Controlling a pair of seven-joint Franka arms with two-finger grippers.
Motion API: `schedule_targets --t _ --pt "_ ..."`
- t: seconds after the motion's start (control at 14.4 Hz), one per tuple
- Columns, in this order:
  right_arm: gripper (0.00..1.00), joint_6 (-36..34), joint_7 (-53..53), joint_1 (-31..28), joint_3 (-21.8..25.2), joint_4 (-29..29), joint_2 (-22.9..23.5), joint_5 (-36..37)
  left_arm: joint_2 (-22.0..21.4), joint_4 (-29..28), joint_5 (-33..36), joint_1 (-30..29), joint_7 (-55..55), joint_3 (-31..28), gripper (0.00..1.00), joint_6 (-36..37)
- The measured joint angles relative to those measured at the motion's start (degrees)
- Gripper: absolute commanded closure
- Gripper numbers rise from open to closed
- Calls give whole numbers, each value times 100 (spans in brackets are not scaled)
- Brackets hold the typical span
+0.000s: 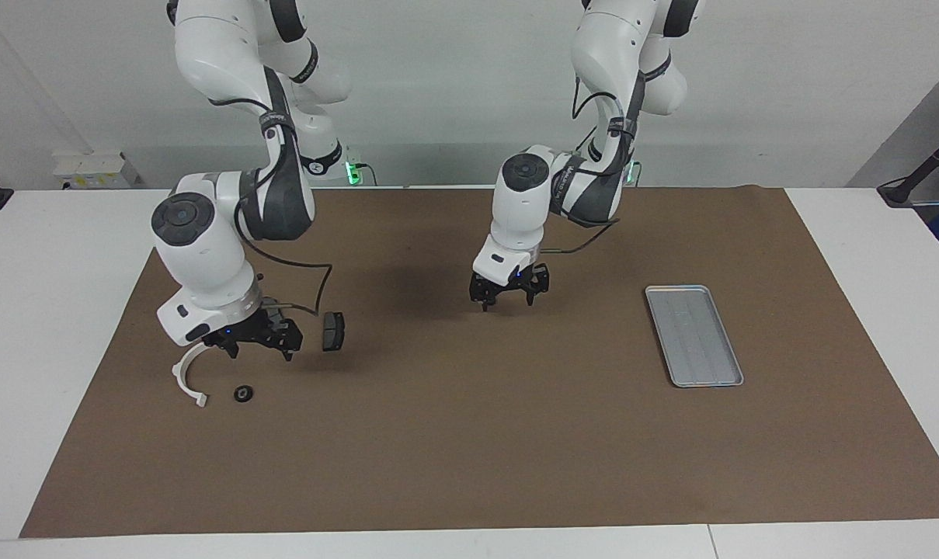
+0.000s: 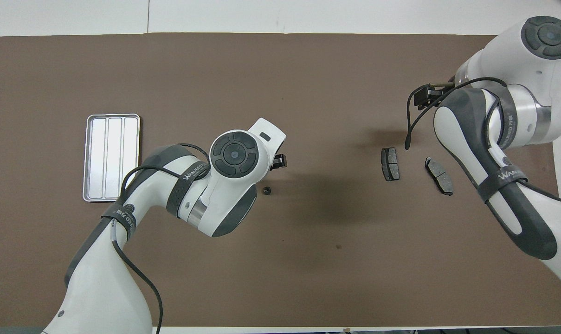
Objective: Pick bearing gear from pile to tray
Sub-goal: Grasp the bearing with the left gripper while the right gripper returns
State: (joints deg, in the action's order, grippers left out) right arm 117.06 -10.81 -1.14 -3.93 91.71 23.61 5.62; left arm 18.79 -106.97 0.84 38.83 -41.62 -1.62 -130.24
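left pincer (image 1: 508, 298): fingers apart, empty, low over small black gear (image 2: 267, 189)
right pincer (image 1: 256, 342): spread, empty, above black ring beside white arc (image 1: 186, 374)
tray (image 1: 694, 335): bare mat all round

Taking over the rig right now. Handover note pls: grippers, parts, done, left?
Left gripper: open, holding nothing, low over the small black round piece mid-mat.
Right gripper: open, holding nothing, over a second round piece beside the white arc.
Tray: toward the left arm's end, no part on it.
Done: nothing delivered.
Left: grasp a round piece, carry it to the tray.
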Motion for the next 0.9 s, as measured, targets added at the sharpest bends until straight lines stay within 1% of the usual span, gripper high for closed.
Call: schedule_targets --t 0.21,0.42,0.63,0.9 --pt "0 376 -245 -207 7 164 129 3 -1 -297 -3 141 -10 16 0 -224" --pt "0 534 -262 -416 10 212 341 3 -14 -517 -4 310 -71 25 0 -412" --pt "0 636 -590 -450 6 214 479 6 -59 -618 -5 494 -172 27 0 -420" --pt "0 762 -758 -473 10 215 645 7 -115 -932 -5 520 -182 7 0 -591"
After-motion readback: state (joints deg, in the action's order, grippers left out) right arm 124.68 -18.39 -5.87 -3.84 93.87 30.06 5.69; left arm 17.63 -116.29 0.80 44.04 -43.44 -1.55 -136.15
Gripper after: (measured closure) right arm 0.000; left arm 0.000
